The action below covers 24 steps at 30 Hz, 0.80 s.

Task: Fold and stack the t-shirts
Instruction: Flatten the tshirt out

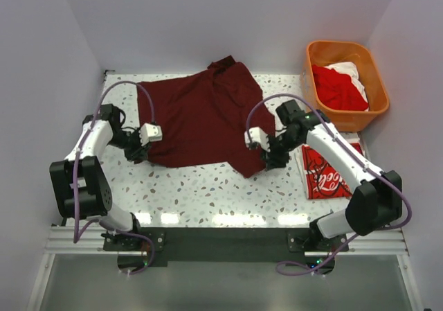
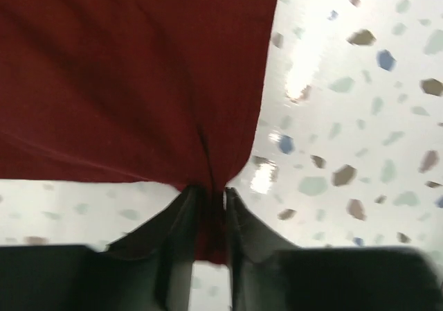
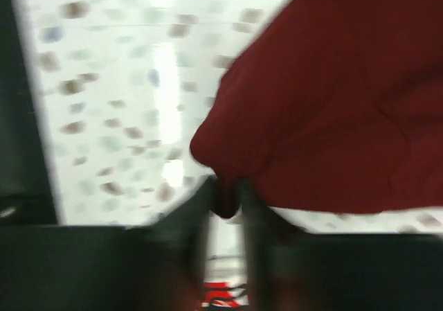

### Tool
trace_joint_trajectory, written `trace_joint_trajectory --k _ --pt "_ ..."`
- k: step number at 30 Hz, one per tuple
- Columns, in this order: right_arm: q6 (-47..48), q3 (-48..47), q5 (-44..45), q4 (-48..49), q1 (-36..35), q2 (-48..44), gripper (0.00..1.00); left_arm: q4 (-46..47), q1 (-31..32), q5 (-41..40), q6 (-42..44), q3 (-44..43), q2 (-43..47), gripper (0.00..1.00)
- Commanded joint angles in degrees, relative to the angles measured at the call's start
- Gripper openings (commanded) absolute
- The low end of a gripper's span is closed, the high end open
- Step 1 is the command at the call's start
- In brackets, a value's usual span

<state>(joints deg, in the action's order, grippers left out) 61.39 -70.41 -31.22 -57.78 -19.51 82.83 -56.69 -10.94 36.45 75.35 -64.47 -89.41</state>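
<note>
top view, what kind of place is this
Likely a robot lab cell, not a home: two arms bolted to a rail at a speckled table, plain white walls boxing it in, a maroon shirt and a basket as props.

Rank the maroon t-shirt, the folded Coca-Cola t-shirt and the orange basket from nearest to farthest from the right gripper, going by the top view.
1. maroon t-shirt: its near right corner is pinched in the right gripper.
2. folded Coca-Cola t-shirt: lying just to the gripper's right.
3. orange basket: at the far right corner.
</note>
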Motion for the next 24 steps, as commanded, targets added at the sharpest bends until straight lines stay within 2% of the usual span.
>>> trace_joint_trajectory --k 1,3,4,6,8,10,15,16,19,20,22,24 --pt "5.41 0.19 -5.07 -17.08 -5.45 -2.15 0.50 -4.76 -0.40 -4.53 7.10 3.29 3.45 0.31" --pt "1.58 -3.23 -3.15 -16.67 -4.76 1.62 0.63 -0.04 -1.01 -4.55 3.16 2.60 3.71 0.37" --pt "0.41 -4.72 -2.79 -15.88 -3.88 3.29 0.64 1.56 -1.01 -3.85 1.31 1.90 3.80 0.45" --pt "-2.74 -10.42 -4.45 -14.03 0.33 8.56 0.63 3.07 -0.84 -1.04 -1.34 -0.73 3.54 0.50" --pt "-5.56 -16.84 -4.11 -13.15 2.10 12.51 0.61 3.77 1.17 3.79 -3.62 -2.15 3.36 0.52" --pt "-8.03 -21.67 -2.28 -12.89 2.10 18.49 0.52 6.05 4.16 5.12 -6.70 -2.51 3.54 0.52" --pt "-13.04 -24.95 1.34 -11.21 2.02 25.71 0.38 12.29 15.41 8.45 -13.55 -0.05 2.84 0.50" --pt "-13.39 -24.60 1.25 -11.56 2.02 26.59 0.38 13.26 17.42 9.16 -15.13 0.30 2.66 0.50" --pt "-14.19 -23.11 1.25 -12.88 2.02 27.38 0.37 21.06 29.61 9.35 -20.15 3.98 2.92 0.50" --pt "-13.23 -23.36 0.21 -14.19 2.02 27.65 0.36 25.79 31.83 8.82 -21.55 6.09 2.83 0.50" --pt "-12.17 -23.46 -1.20 -17.35 1.67 26.17 0.35 30.03 34.40 8.72 -24.18 7.16 2.22 0.49" --pt "-13.21 -20.92 -0.25 -16.06 -0.87 22.84 0.35 33.21 33.10 12.66 -30.33 6.55 1.17 0.47"
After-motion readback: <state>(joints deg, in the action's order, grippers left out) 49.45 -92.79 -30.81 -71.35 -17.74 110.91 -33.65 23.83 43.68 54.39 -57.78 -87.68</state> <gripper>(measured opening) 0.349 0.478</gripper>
